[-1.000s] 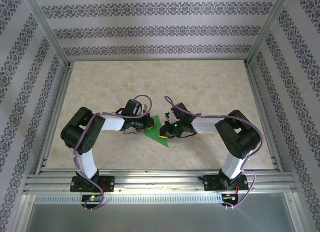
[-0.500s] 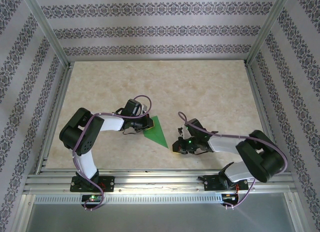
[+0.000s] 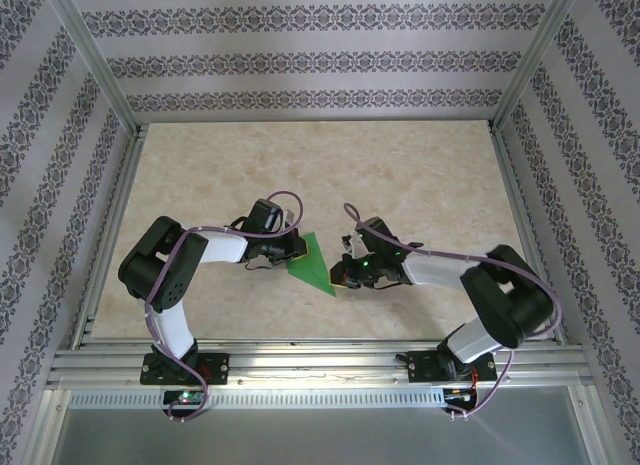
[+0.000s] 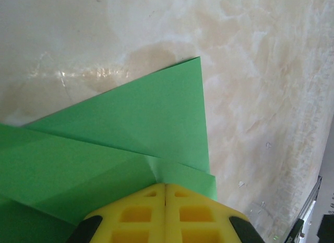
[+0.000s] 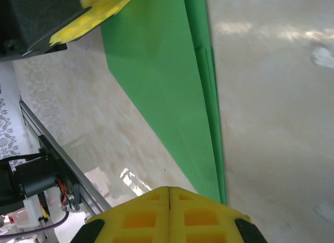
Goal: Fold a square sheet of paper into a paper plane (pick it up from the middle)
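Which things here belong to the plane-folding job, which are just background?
Job: bright green paper sheet, folded into a pointed triangle; left gripper, shut, on it; right gripper, shut, by its near tip.
Background: beige marble-look tabletop; aluminium frame rails; patterned wall panels.

the bright green folded paper sheet [image 3: 313,265], creased into a layered pointed triangle, lies flat on the marbled tabletop [image 3: 400,175], narrow tip toward the near edge.

Bright even light, tabletop [image 4: 78,73] glare, wrist views softly blurred
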Motion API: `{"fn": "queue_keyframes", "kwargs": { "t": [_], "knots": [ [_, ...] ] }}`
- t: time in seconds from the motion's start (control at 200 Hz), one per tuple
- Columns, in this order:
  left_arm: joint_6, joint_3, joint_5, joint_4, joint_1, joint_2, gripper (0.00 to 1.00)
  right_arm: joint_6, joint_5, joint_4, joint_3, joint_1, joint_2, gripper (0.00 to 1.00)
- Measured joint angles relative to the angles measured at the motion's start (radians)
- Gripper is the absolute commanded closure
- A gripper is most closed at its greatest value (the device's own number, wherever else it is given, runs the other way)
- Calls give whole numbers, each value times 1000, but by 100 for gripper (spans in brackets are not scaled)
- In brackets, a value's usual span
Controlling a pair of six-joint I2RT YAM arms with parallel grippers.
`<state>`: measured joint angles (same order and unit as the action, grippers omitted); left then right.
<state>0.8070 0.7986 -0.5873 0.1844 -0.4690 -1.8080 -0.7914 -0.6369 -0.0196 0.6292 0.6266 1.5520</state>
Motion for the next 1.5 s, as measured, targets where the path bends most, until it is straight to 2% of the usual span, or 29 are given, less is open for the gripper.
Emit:
{"fn": "queue_keyframes", "kwargs": {
  "t": [0.16,0.305,0.575,0.774,1.014,1.324,1.499],
  "knots": [
    [-3,0,0,-1,0,0,99,10,-16,-6,29,25,72,100],
    [-13,11,-6,-14,0,-6,99,26,-24,-18,-18,25,86,100],
    [-23,32,-23,-37,0,-17,99,34,-43,-20,-113,10,-14,100],
    [-22,39,-34,-35,0,-26,99,34,-43,28,-63,10,-87,100],
    [-24,39,-37,-35,0,-26,98,12,-34,6,79,10,63,100],
    [-37,40,-42,-35,0,-26,98,5,-7,-10,82,10,168,100],
    [-40,69,-69,-66,0,-24,88,-10,-24,-100,32,4,165,100]
  ]
}}
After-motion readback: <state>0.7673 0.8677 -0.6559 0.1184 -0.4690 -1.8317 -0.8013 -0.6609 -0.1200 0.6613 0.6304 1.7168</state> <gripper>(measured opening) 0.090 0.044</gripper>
